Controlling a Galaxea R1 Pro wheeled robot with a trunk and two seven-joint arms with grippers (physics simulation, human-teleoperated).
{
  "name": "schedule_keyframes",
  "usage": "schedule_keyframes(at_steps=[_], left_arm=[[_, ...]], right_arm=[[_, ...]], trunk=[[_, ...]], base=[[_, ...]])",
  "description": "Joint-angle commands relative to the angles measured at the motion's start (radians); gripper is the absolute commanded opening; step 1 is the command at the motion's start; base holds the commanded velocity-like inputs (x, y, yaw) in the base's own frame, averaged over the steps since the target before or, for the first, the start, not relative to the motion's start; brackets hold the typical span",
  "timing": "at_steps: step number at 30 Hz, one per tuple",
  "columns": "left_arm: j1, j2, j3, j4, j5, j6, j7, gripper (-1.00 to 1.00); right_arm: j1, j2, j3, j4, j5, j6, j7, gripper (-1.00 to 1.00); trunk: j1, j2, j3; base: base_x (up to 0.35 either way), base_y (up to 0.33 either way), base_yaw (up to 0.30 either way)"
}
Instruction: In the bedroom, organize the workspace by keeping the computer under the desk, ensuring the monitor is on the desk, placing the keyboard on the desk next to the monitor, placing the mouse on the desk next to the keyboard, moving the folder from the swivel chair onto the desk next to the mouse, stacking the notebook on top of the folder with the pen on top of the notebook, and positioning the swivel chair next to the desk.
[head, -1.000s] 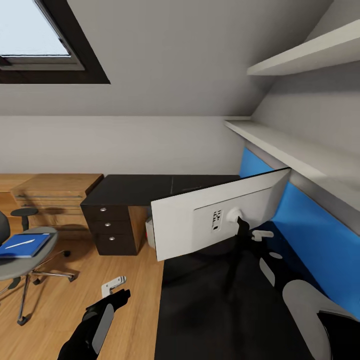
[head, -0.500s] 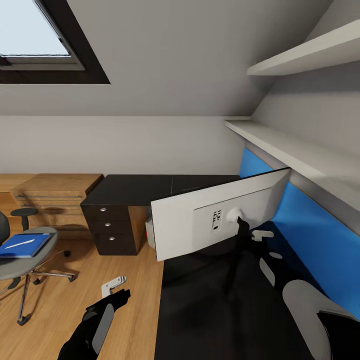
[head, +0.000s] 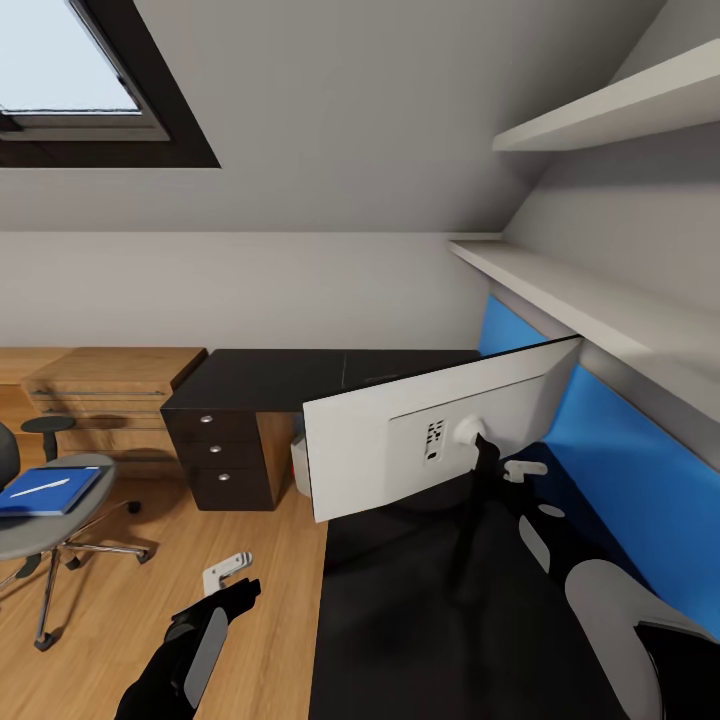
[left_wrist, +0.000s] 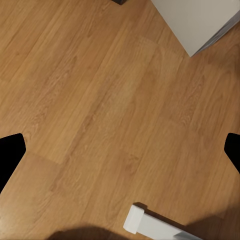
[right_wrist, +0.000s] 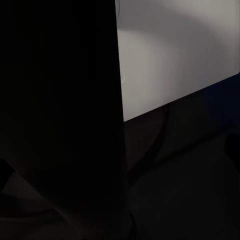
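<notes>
No readable labels. Your right claw (head: 478, 447) sits at the monitor (head: 440, 430) stand over the desk (head: 440, 600), grip unclear. Left claw (head: 238, 583) apart above floor (left_wrist: 100, 100). Chair (head: 40, 520) cut off.

Two arms out, left low and right raised forward

The left arm (head: 190, 650) reaches forward and down, its gripper (head: 228, 573) pointing ahead with the light fingers (head: 222, 575) set apart, the dark finger edges (left_wrist: 11, 155) wide at the wrist view's sides. The right arm (head: 600, 600) extends forward, its gripper (head: 512, 470) too hidden to tell how it stands.
</notes>
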Motion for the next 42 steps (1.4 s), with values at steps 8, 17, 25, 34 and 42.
schedule_keyframes(at_steps=[8, 17, 25, 34, 42], left_arm=[[-0.001, -0.001, 0.002, -0.002, 0.011, 0.004, 0.006, 1.00], [-0.001, -0.001, 0.002, -0.002, 0.013, 0.004, 0.006, 1.00], [-0.001, 0.000, 0.002, -0.002, 0.014, 0.005, 0.006, 1.00], [-0.001, 0.000, 0.002, -0.002, 0.015, 0.006, 0.005, 1.00], [-0.001, -0.001, 0.002, -0.002, 0.015, 0.006, 0.006, 1.00]], right_arm=[[-0.001, 0.000, -0.010, 0.001, 0.001, -0.003, 0.009, 1.00], [-0.001, 0.000, -0.010, 0.001, 0.001, -0.003, 0.012, 1.00], [-0.001, 0.000, -0.010, 0.001, 0.001, -0.003, 0.012, 1.00], [-0.001, 0.007, -0.010, -0.002, -0.002, -0.016, 0.005, 1.00], [-0.001, 0.008, -0.011, 0.000, -0.005, -0.043, 0.003, 1.00]], trunk=[[0.001, -0.002, -0.002], [0.001, -0.002, -0.002], [0.001, -0.002, -0.002], [0.001, -0.002, -0.002], [0.001, -0.002, -0.002]], base=[[0.000, 0.000, 0.000], [-0.104, 0.156, 0.000], [-0.037, 0.050, 0.000], [-0.191, 0.243, 0.000], [-0.243, 0.242, 0.000]])
